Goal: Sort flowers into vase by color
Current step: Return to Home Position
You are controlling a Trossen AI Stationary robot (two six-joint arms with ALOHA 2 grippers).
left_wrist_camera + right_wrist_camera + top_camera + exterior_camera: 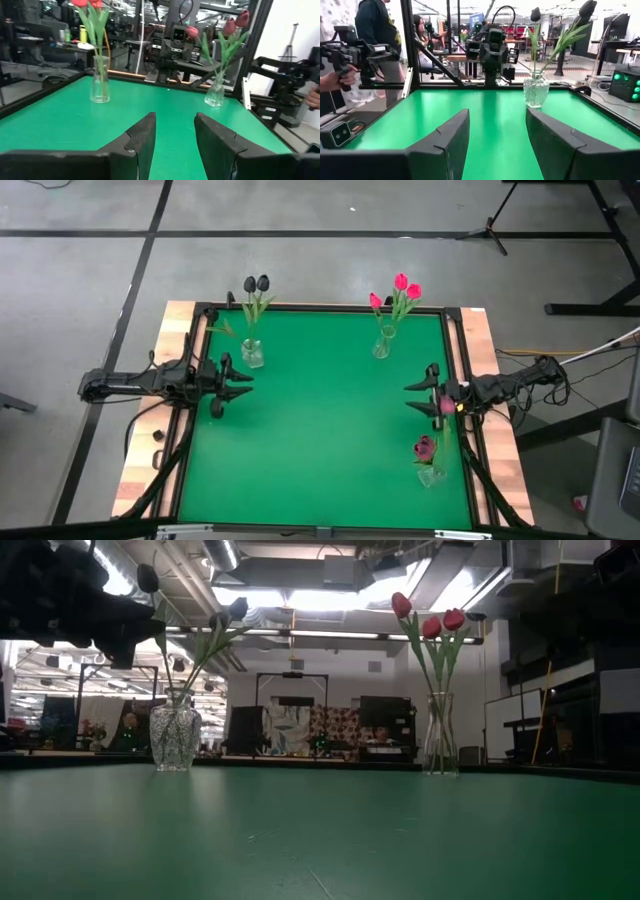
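Plainly, both arms are held level, well above the table top, at opposite sides of the table [320,480], pointing at each other across the green top. The left gripper [248,384] holds nothing, and its fingers [142,135] are spread with bare mat showing between them. The right gripper [410,397] is likewise empty, fingers [451,140] parted wide. Beyond the left gripper, toward the far edge and near its fingertips but not touching them, stands the left vase [252,356]. It holds the black flowers [256,283], whose heads lean out past the table's border. Beyond the right gripper on the same far side, a little inward of its tips, the far vase [382,346] holds the red flowers [402,288] upright, three heads close together. On the right gripper's other side, toward the near edge and just beside its arm, the near vase [431,475] holds the maroon flowers [425,448] — one pinker head reaches up to the arm's wrist. From the left gripper, both right-hand vases stand well ahead across the mat, the red bunch to one side and the maroon to the other. From the right gripper, the black bunch stands well ahead beside the left arm. Past the table's frame a person [376,27] stands, and a hand [335,80] grips a dark rig — both well apart from either gripper.
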